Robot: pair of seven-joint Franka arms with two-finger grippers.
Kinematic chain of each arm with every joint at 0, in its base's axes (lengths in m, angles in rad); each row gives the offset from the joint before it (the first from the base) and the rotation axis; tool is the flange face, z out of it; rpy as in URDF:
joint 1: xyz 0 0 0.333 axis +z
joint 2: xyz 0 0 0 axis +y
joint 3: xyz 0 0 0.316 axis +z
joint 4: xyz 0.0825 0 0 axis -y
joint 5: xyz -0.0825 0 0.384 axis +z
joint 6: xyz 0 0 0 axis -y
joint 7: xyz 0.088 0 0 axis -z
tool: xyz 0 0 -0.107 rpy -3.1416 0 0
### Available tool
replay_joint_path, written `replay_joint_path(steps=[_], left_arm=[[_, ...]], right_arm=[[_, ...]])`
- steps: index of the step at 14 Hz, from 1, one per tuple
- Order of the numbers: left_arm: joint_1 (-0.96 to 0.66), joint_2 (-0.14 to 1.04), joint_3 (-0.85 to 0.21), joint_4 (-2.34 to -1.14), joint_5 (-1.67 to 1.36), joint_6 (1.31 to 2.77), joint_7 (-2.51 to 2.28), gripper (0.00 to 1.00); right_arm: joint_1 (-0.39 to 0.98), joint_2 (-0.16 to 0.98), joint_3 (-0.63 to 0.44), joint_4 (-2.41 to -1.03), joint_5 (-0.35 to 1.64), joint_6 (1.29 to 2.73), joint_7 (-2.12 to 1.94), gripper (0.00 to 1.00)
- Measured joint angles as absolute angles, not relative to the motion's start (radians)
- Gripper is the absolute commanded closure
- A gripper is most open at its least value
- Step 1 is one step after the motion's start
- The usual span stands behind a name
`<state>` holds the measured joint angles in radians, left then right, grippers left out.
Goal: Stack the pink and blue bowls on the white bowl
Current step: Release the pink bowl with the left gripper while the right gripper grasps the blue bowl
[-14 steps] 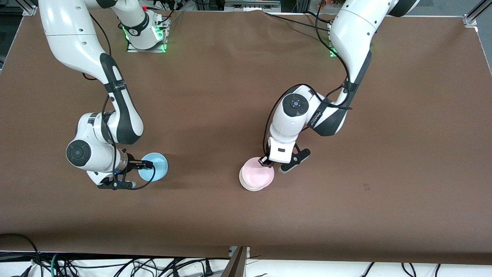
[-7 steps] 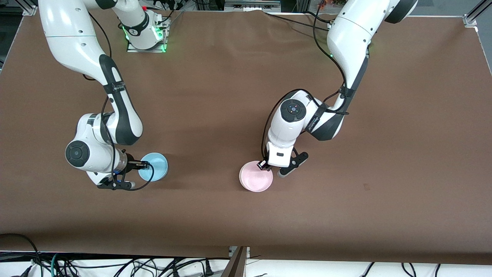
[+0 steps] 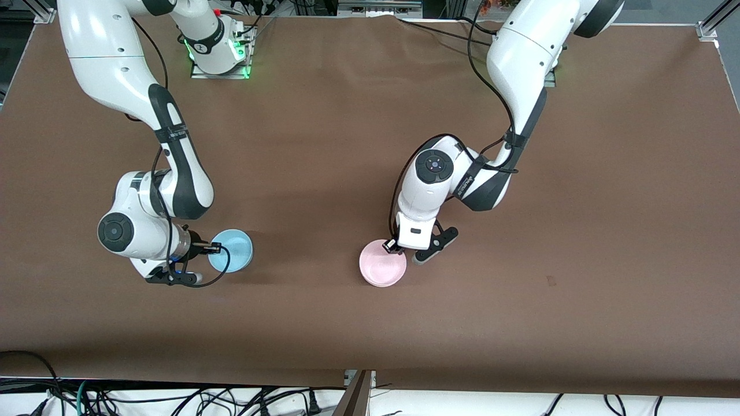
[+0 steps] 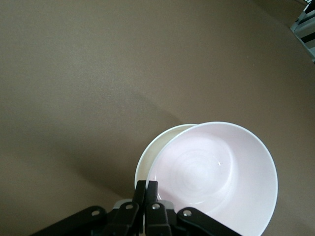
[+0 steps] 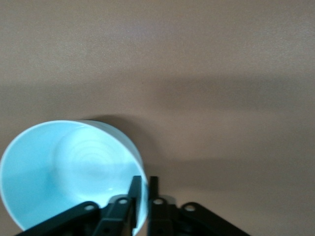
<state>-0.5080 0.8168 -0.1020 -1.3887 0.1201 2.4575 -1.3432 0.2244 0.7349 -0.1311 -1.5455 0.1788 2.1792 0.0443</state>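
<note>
Pink bowl [image 3: 382,266]: nested over white bowl [image 4: 156,149], rim pinched by left gripper [image 3: 392,246].
Blue bowl [image 3: 230,250]: on table [image 3: 578,173], right gripper [image 3: 217,248] closing on rim.

Brown table cover [image 3: 347,115] fills nearly the whole frame, w/ faint creases near top centre. Small dark mark [image 3: 551,281] on the cover, lower-middle height, toward the left arm's end. Alu frame bits at both top corners: one [image 3: 710,26] at the left arm's end, one [image 3: 43,13] at the right arm's end. Along the bottom edge, a white strip [image 3: 520,401] w/ a tangle of black cables [image 3: 173,398], thickest toward the right arm's end. Grey metal post [image 3: 358,393] at bottom centre, tilted, top just over the cover's edge.
</note>
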Motion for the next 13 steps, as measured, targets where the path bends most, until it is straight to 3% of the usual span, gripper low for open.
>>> replay_joint_path(steps=[10, 13], left_arm=[[-0.514, 0.829, -0.099, -1.387, 0.129, 2.457, -1.344, 1.00], [-0.514, 0.832, -0.098, -1.385, 0.129, 2.457, -1.344, 0.85]], right_arm=[[0.225, 0.691, -0.132, -1.496, 0.223, 2.144, 0.043, 1.00], [0.225, 0.654, -0.132, -1.455, 0.223, 2.055, 0.043, 1.00]])
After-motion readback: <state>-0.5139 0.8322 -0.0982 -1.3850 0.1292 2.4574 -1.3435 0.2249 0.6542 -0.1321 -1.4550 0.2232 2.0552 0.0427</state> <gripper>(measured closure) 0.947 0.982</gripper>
